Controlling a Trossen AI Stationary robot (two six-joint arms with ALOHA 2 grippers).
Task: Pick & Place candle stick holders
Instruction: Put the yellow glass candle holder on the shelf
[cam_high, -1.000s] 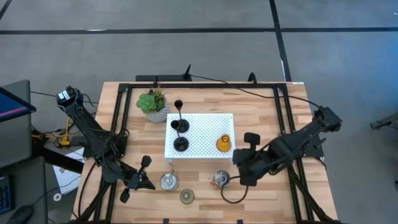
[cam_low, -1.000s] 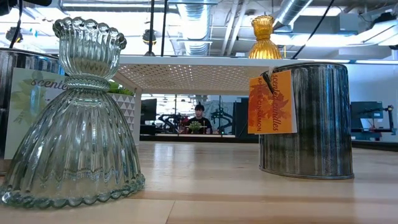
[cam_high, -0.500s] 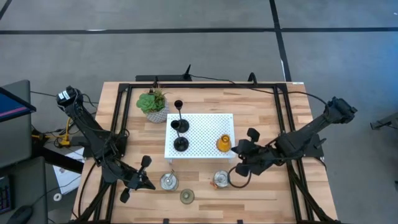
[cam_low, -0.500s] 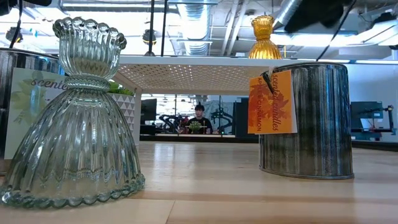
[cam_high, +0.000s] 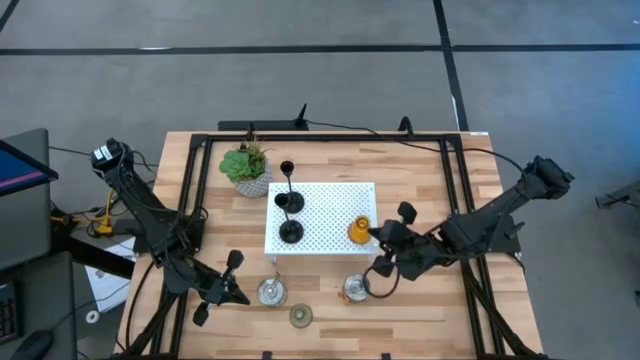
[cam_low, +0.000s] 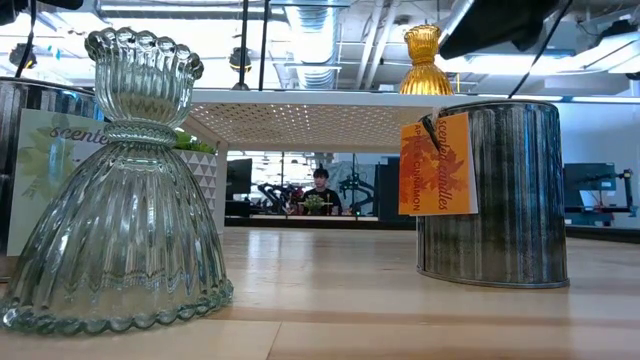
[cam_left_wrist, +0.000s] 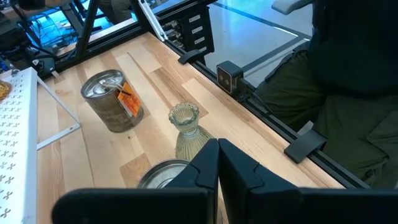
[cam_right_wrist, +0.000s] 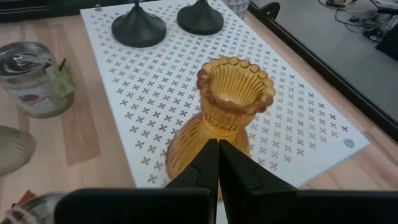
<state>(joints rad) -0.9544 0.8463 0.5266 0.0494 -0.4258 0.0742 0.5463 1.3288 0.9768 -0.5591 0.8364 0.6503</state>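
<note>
The right gripper (cam_high: 381, 252) has its fingers pressed together with nothing between them, and it hangs just beside the amber glass holder (cam_high: 360, 231), which stands upright near the right edge of the white perforated platform (cam_high: 325, 205). In the right wrist view the closed fingers (cam_right_wrist: 219, 167) point straight at the amber holder's flared, scalloped rim. The likely risk from here is a nudge: closed fingers advancing on a tall, narrow-necked glass piece could tip it or push it off the platform's edge onto the table (cam_high: 430, 180), so they would probably need to spread before any grasp. The left gripper (cam_high: 232, 277) waits at the front left of the table, fingers also pressed together and empty, just beside a silvery tin cup (cam_high: 271, 291); a careless swing there could knock that cup or the pale green glass holder (cam_high: 300, 316) nearby. Two black thin-stemmed holders (cam_high: 289, 217) stand on the platform's left side. A second silvery tin cup (cam_high: 355, 288) with an orange tag sits in front of the platform; both tins are closed on top, so their contents cannot be seen.
</note>
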